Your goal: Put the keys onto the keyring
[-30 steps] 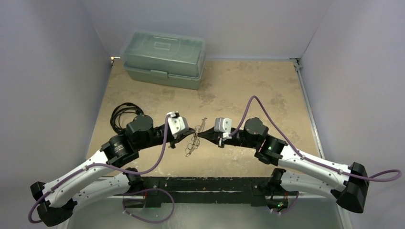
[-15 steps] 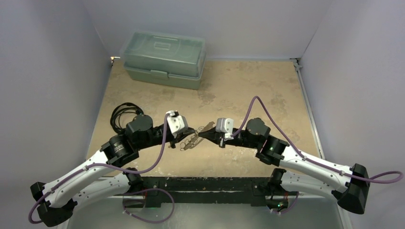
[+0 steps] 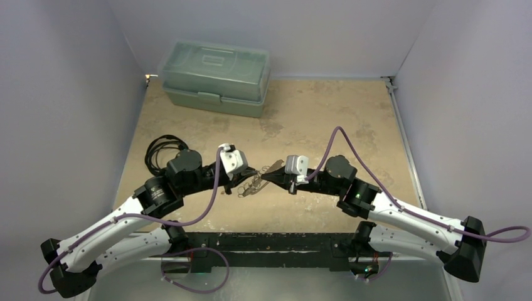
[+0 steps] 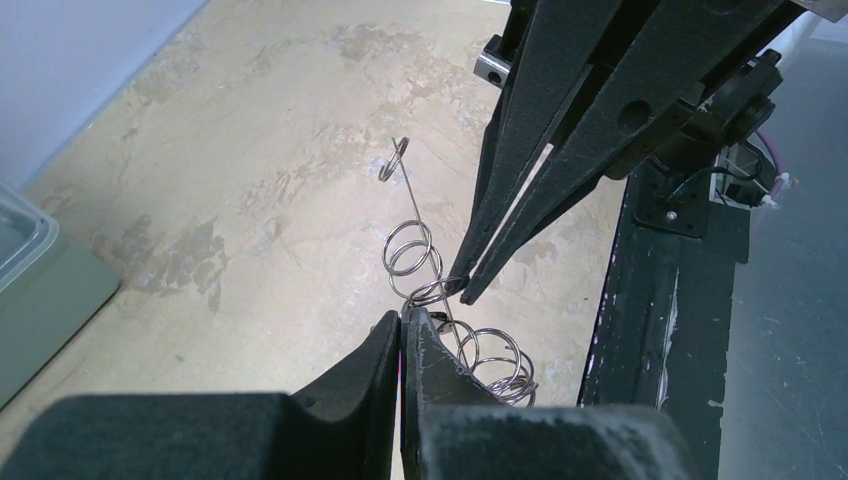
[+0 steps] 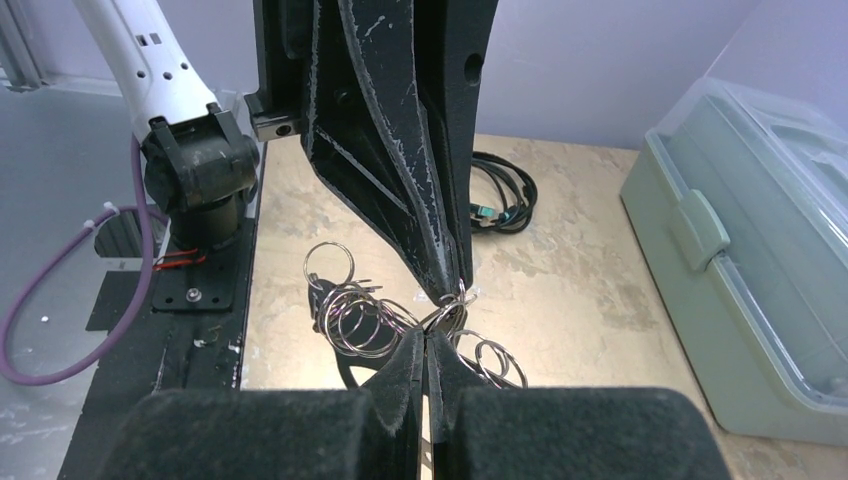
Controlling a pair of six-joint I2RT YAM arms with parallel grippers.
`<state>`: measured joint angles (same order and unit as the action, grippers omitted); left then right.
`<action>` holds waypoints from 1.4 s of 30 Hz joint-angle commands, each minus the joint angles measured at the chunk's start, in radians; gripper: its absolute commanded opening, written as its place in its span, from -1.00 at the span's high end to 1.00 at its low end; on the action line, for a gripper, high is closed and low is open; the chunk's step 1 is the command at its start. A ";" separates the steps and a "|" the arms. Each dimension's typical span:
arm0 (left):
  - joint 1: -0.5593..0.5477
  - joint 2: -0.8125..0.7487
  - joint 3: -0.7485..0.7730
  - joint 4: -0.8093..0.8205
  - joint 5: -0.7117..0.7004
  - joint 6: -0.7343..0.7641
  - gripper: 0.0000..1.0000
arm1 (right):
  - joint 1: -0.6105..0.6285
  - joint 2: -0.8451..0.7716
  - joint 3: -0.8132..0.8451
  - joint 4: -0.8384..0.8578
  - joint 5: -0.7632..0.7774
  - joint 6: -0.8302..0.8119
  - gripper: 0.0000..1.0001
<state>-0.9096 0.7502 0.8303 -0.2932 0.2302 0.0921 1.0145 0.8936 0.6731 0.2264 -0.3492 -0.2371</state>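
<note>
Reading the overhead view from its left edge, a black coiled cable [image 3: 160,152] is seen on the table [image 3: 351,119] beside the left arm, and a lidded green plastic box [image 3: 216,78] is set well behind it; neither is touched; the left gripper [image 4: 402,320] is placed near the middle of the table, its jaws pressed together on the thin wire of the keyring [image 5: 362,318]; the keyring is stretched between the two arms, with its small rings bunched just beside both sets of fingertips; the right gripper [image 5: 428,340] is met tip to tip with the left, its jaws likewise closed and pinching the same wire among the rings

The step in hand is judged to be the steadying of the keyring between both grippers, with no key yet threaded; for the next move, one pinch would have to be kept firm while the other is freed for a key, and the ringed end [image 4: 398,160] of the flat strip would have to be left reachable

No keys can be made out in any view; the exact pinch points are covered by the fingers; the full outline of the loop cannot be traced, but the rings are hanging clear of the table
</note>
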 commanded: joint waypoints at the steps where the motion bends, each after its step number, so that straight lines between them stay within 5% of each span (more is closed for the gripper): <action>1: 0.017 0.009 0.000 0.015 -0.037 -0.021 0.91 | 0.011 -0.035 0.019 0.062 -0.014 -0.010 1.00; 7: 0.020 -0.007 -0.002 0.014 -0.059 -0.024 0.48 | 0.012 -0.034 0.019 0.062 -0.013 -0.011 1.00; 20: 0.021 -0.147 -0.055 0.071 -0.001 0.050 0.43 | 0.011 -0.038 0.018 0.059 -0.037 -0.011 1.00; 29: 0.020 -0.200 -0.135 0.153 0.185 0.140 0.09 | 0.010 -0.056 0.011 0.063 -0.160 -0.013 1.00; 42: 0.021 -0.218 -0.159 0.174 0.324 0.177 0.45 | 0.010 -0.049 0.019 0.047 -0.288 -0.016 1.00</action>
<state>-0.8959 0.5243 0.6712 -0.1688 0.4854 0.2489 1.0210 0.8482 0.6727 0.2394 -0.5869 -0.2409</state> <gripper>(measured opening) 0.292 0.005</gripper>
